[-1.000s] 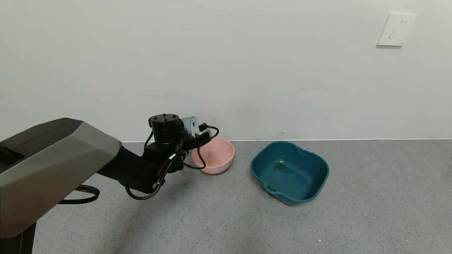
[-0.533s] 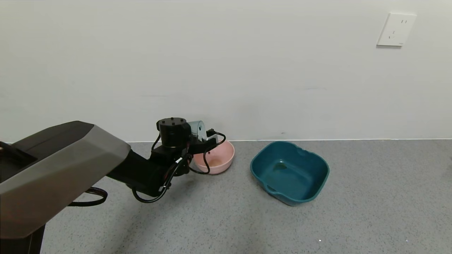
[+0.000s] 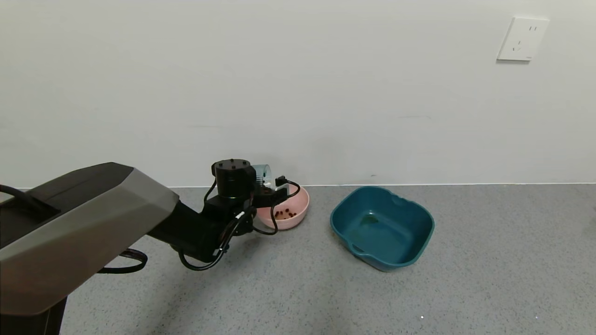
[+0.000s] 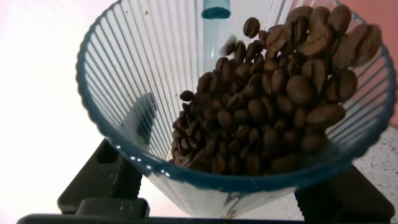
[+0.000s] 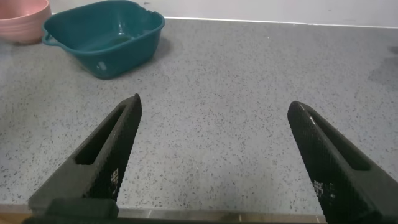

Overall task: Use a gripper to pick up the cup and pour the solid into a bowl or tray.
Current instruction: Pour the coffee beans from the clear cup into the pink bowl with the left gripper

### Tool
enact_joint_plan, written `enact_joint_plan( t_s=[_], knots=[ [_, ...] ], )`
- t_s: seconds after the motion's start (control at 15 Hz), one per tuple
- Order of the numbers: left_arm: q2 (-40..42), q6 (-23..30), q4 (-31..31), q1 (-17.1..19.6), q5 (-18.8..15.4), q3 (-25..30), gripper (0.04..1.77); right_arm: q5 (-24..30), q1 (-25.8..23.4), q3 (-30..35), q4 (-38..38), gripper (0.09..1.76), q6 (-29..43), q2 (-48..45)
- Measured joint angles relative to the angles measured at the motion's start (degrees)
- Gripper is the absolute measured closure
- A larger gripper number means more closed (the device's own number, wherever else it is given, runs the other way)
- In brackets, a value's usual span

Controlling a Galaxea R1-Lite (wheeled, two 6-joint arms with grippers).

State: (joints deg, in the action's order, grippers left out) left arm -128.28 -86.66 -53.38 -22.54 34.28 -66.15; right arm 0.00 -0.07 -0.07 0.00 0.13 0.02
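My left gripper (image 3: 272,190) is shut on the cup (image 3: 261,174), a translucent blue-grey ribbed tumbler, and holds it tipped over the near-left rim of the pale pink bowl (image 3: 300,210). The solid, dark brown beans (image 3: 285,214), is still mostly in the cup, with a few scattered in the bowl. In the left wrist view the cup (image 4: 143,81) fills the picture, with many beans (image 4: 273,106) sliding toward its rim. My right gripper (image 5: 214,155) is open and empty above the grey table top, out of the head view.
A larger squarish teal tub (image 3: 382,226) stands right of the pink bowl; it also shows in the right wrist view (image 5: 102,37), as does the pink bowl (image 5: 25,22). A white wall runs close behind both. A wall socket (image 3: 522,39) is high on the right.
My left arm has moved right and down with the cup, tilting it further over the pink bowl. Beans now lie in the bowl, which was empty before.
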Motion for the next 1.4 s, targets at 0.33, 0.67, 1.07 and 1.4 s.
enact_joint_plan(
  t_s=[0.33, 0.67, 1.07, 1.4],
  knots=[
    [0.0, -4.2, -1.6, -0.3, 2.2, 0.6, 0.48, 0.0, 0.0, 0.0, 0.0, 0.14, 0.0, 0.0],
    [0.0, -5.9, -2.5, -0.4, 2.7, 1.2, 0.48, 0.0, 0.0, 0.0, 0.0, 0.14, 0.0, 0.0],
    [0.0, -8.9, -4.2, -1.0, 2.8, 2.4, 0.48, 0.0, 0.0, 0.0, 0.0, 0.14, 0.0, 0.0],
    [0.0, -11.0, -6.3, -1.8, 3.4, 3.0, 0.48, 0.0, 0.0, 0.0, 0.0, 0.14, 0.0, 0.0]
  ],
)
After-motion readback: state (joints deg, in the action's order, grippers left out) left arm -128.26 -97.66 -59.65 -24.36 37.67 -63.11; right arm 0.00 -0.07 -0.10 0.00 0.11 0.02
